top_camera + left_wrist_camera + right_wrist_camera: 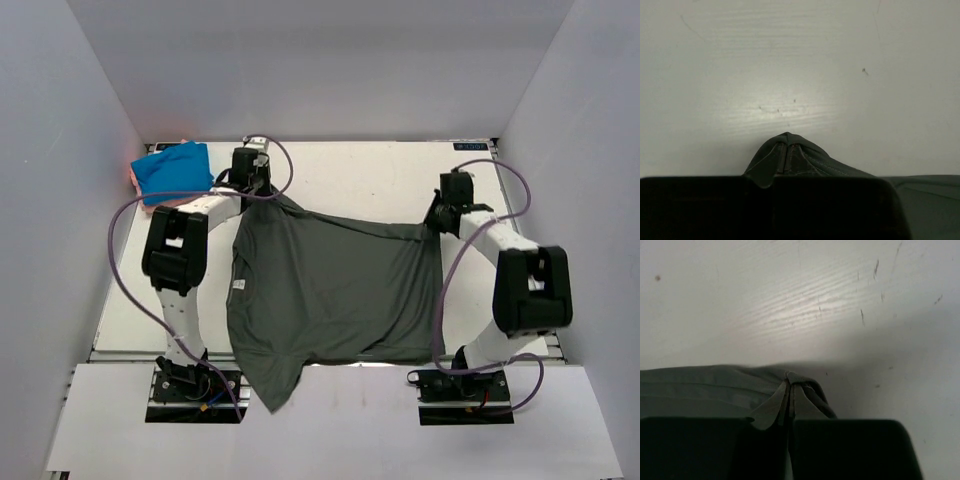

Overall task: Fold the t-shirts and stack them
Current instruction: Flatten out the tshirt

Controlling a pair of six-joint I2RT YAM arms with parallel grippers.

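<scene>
The tee (330, 290) is seen as soft, matt cloth; the white table (800, 60) is faintly grained and slightly glossy, perhaps laminate.

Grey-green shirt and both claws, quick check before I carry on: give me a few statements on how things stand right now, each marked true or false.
1. The left claw is shut on the dark grey-green t-shirt. True.
2. The right claw is open and clear of the cloth. False: it is shut on a pinch of the same shirt's far edge.
3. The blue t-shirt lies folded at the far left corner of the table. True.
4. The grey-green shirt lies wholly on the table. False: its near part reaches past the near edge, between the arm bases.
5. The shirt's white label shows near its left side. True.
</scene>
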